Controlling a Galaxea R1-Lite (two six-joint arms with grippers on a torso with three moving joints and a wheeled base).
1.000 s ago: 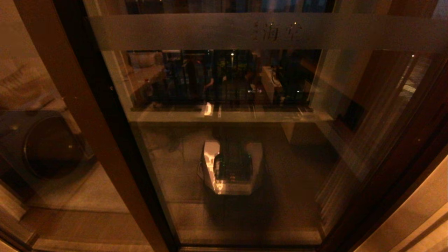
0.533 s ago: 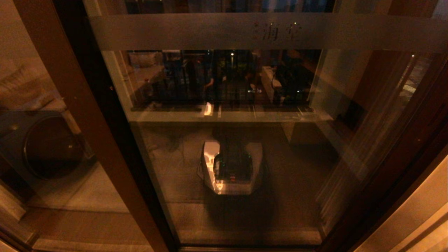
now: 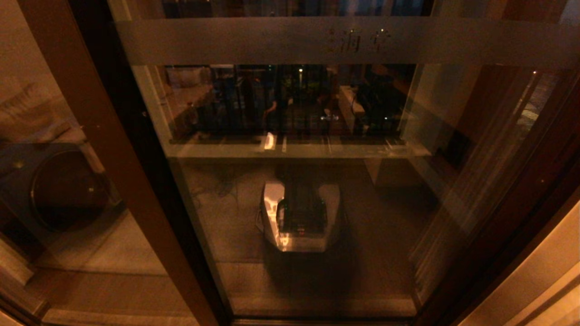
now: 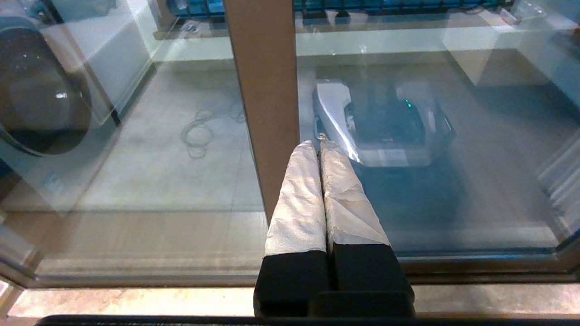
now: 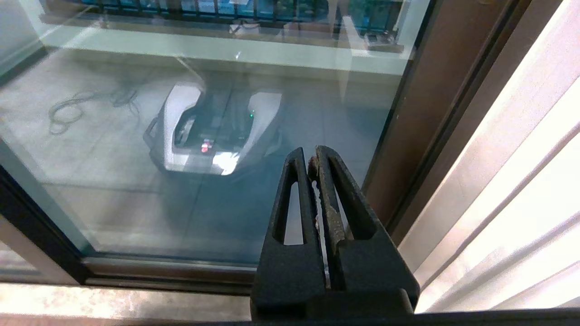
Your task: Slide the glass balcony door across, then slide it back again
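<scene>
The glass balcony door [image 3: 385, 217] fills the head view, a clear pane in a dark reddish-brown frame with a frosted band [image 3: 253, 41] carrying small characters near its top. Its left stile [image 3: 113, 149] runs down the left side. Neither gripper shows in the head view. In the left wrist view my left gripper [image 4: 317, 143] is shut and empty, its white-wrapped fingers [image 4: 297, 199] low in front of that brown stile [image 4: 265, 90]; whether they touch it I cannot tell. In the right wrist view my right gripper [image 5: 310, 156] is shut and empty, near the door's right frame [image 5: 412, 136].
A washing machine [image 3: 63, 190] stands behind the fixed glass panel on the left. A black-barred railing window [image 3: 281, 104] lies beyond the balcony floor. My own base is mirrored in the glass [image 3: 299, 217]. A pale wall strip [image 5: 521, 181] borders the right frame. The floor track [image 4: 136, 271] runs below.
</scene>
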